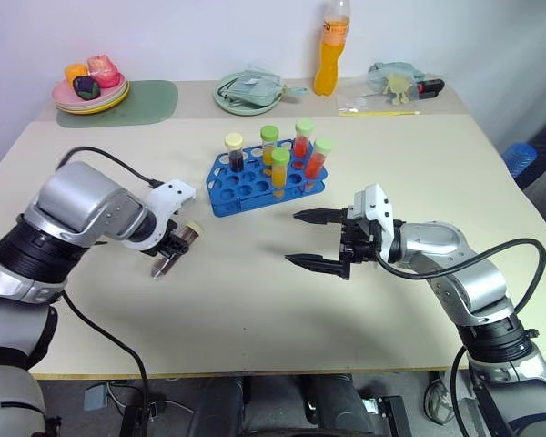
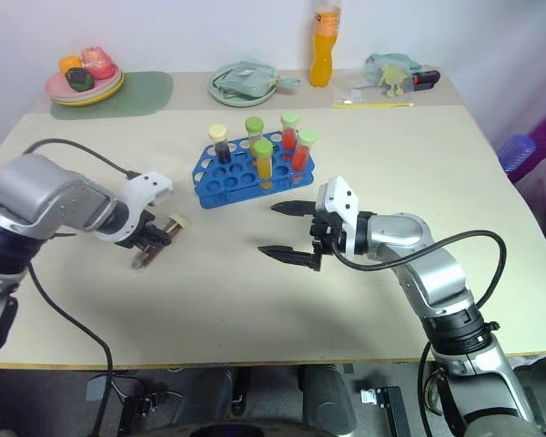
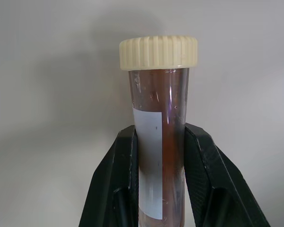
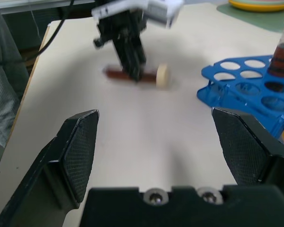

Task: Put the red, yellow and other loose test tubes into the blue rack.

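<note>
My left gripper is shut on a loose test tube with brown liquid, a white label and a cream cap. It holds the tube tilted, low over the table, left of the blue rack. The tube's cap points toward the rack. Several capped tubes stand in the rack, one dark with a cream cap and others green-capped with yellow, orange or red liquid. My right gripper hangs open and empty in front of the rack, pointing toward the left gripper.
At the table's back are a stack of plates with toy food on a green mat, a green dish with cloth, an orange bottle and small packets. The table's edge runs along the front.
</note>
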